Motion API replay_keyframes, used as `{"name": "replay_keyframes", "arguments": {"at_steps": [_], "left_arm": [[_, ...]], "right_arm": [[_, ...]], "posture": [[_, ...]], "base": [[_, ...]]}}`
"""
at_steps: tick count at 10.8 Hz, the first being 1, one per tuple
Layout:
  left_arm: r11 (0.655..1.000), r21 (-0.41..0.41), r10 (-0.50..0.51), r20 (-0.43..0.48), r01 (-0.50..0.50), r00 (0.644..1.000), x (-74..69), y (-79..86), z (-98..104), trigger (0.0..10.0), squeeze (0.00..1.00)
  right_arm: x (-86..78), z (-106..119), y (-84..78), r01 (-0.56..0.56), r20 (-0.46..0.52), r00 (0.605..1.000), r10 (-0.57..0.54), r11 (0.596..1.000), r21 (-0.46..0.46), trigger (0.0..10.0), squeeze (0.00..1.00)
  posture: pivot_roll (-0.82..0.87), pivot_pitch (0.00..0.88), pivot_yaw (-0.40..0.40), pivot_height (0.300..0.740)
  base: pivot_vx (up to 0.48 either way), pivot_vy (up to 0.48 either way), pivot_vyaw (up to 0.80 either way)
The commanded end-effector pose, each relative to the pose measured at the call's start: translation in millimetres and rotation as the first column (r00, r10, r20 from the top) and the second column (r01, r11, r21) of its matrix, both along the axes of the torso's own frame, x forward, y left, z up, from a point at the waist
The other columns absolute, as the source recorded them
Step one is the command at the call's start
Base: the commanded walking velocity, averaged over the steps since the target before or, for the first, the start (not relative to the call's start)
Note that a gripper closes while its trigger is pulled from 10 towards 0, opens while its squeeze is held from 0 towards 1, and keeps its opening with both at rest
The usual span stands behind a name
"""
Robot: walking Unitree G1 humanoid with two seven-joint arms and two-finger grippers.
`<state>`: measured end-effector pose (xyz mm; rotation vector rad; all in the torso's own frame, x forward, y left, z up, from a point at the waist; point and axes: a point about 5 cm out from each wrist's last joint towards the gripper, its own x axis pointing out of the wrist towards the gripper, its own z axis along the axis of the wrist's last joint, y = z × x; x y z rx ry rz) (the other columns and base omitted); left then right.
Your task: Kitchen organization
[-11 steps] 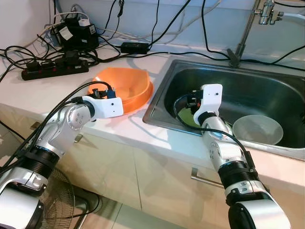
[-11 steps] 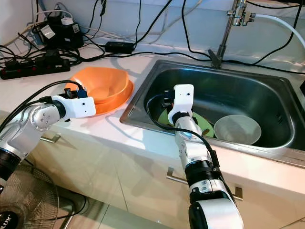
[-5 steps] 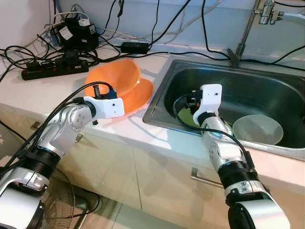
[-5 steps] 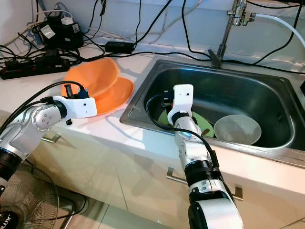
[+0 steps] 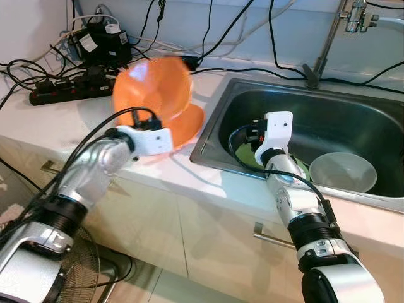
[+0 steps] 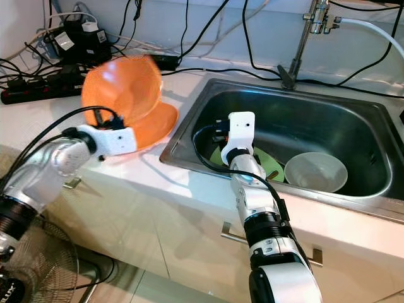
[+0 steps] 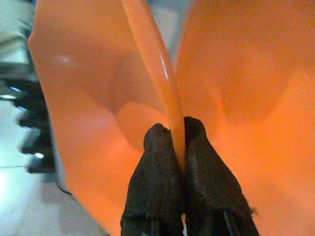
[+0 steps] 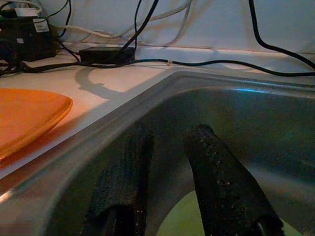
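Left hand [image 7: 176,147] grips orange bowl [image 5: 151,88] (unlabelled).

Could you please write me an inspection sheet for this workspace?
Surface: pale counter with steel sink.
Job's things: orange bowl tilted up, lifted off orange plate; white bowl and green plate in sink.
Clutter: tangled cables, power strip and black boxes at counter's back left.
Grippers: left gripper shut on orange bowl's rim; right gripper open, inside sink above green plate.
Cables: power strip, adapters and black leads along the wall.
Surroundings: tap; fan on floor.
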<state>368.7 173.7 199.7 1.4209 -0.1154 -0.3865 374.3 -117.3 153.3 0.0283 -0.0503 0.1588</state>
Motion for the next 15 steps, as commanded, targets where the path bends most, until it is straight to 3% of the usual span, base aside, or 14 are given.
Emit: {"name": "replay_keyframes", "arguments": {"at_steps": [1, 2, 3, 4, 6, 7, 10, 12, 14, 15], "left_arm": [[0.999, -0.012, -0.040, 0.139, 0.042, 0.989, 3.3, -9.8, 31.2, 0.0, 0.00], [0.998, -0.022, -0.051, 0.167, 0.055, 0.985, 3.2, -13.7, 33.8, 6.9, 0.00], [0.997, -0.022, -0.068, 0.186, 0.073, 0.980, 2.7, -19.6, 33.6, 10.0, 0.00], [0.996, -0.009, -0.085, 0.163, 0.088, 0.983, 0.8, -24.0, 23.5, 10.0, 0.00], [0.995, -0.007, -0.098, 0.146, 0.100, 0.984, -2.0, -26.7, 16.4, 10.0, 0.00], [0.995, -0.006, -0.100, 0.138, 0.102, 0.985, -2.5, -28.0, 13.5, 10.0, 0.00], [0.992, 0.012, -0.126, 0.104, 0.125, 0.987, -4.1, -34.5, 5.5, 10.0, 0.00], [0.986, 0.002, -0.166, 0.068, 0.166, 0.984, -6.7, -49.8, -3.5, 10.0, 0.00], [0.983, 0.005, -0.184, 0.053, 0.184, 0.981, -8.2, -53.9, -7.0, 10.0, 0.00], [0.981, 0.010, -0.194, 0.049, 0.194, 0.980, -9.2, -56.1, -8.3, 10.0, 0.00]], "right_arm": [[1.6, 3.5, 0.9, 0.002, 0.007, 1.000, -0.002, 1.000, 0.008, 10.0, 0.00], [2.3, 4.8, 0.5, 0.004, 0.010, 1.000, -0.004, 1.000, 0.009, 10.0, 0.00], [3.5, 9.1, 0.0, 0.002, 0.024, 1.000, -0.003, 1.000, 0.019, 10.0, 0.13], [4.7, 16.9, -0.5, -0.011, 0.052, 0.999, 0.009, 0.999, 0.033, 10.0, 1.00], [6.1, 28.6, -2.8, -0.027, 0.070, 0.997, 0.018, 0.993, 0.118, 10.0, 1.00], [8.0, 36.0, -5.9, -0.049, 0.057, 0.998, 0.034, 0.961, 0.274, 10.0, 1.00], [7.1, 51.6, -1.5, -0.163, 0.076, 0.987, 0.145, 0.844, 0.511, 10.0, 1.00], [2.9, 61.8, 9.6, -0.271, 0.127, 0.962, 0.243, 0.772, 0.574, 10.0, 1.00], [1.7, 62.8, 10.7, -0.273, 0.126, 0.961, 0.246, 0.783, 0.559, 10.0, 1.00], [0.8, 61.9, 10.9, -0.275, 0.118, 0.960, 0.254, 0.781, 0.560, 10.0, 0.00]], "posture": [[0.21, 0.000, 0.036, 0.740], [0.21, 0.000, 0.038, 0.740], [0.21, 0.000, 0.039, 0.740], [0.20, 0.000, 0.042, 0.740], [0.20, 0.000, 0.044, 0.740], [0.19, 0.000, 0.046, 0.740], [0.20, 0.000, 0.047, 0.740], [0.20, 0.000, 0.047, 0.740], [0.19, 0.000, 0.048, 0.740], [0.20, 0.000, 0.048, 0.740]], "base": [[0.000, 0.000, 0.00], [0.000, 0.000, 0.00], [0.000, 0.000, 0.00], [0.000, 0.000, 0.00], [0.000, 0.000, 0.00], [0.000, 0.000, 0.00], [0.000, 0.000, 0.00], [0.000, 0.000, 0.00], [0.000, 0.000, 0.00], [0.000, 0.000, 0.00]]}}
